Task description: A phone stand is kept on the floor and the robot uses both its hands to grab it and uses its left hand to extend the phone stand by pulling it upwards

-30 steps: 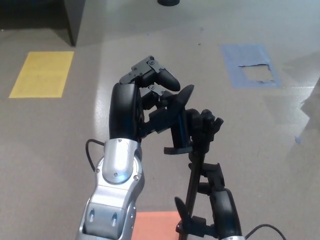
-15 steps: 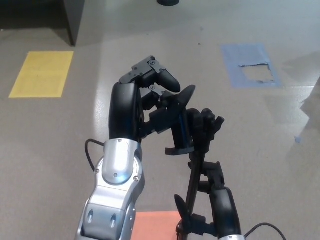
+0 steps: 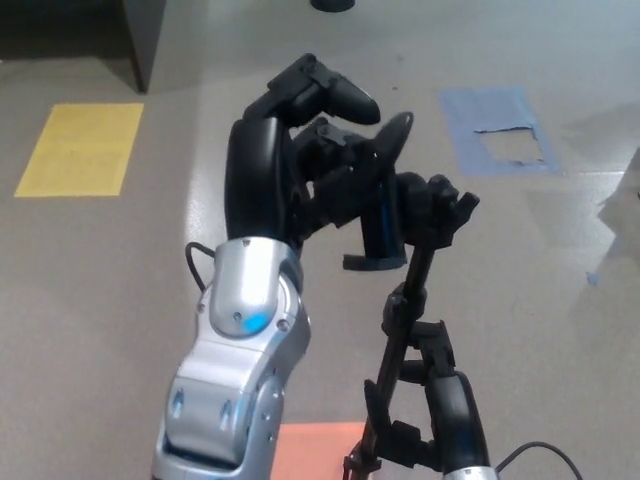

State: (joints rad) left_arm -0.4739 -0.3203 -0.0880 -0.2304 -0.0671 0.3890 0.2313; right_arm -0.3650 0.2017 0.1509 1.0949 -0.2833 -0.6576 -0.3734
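The left hand (image 3: 300, 165) is grasping the stand (image 3: 400, 300) by its cradle at the frame's centre, placed high so the pole can slide out as it lifts. The right hand (image 3: 440, 400), bottom centre, is clamping the lower pole, anchoring the base against that pull.

Left hand raised, both hands closed

The left hand (image 3: 300, 165) reaches forward on its silver forearm, fingers (image 3: 335, 92) curled; the right hand (image 3: 435, 395) grips low, near the picture's bottom edge.
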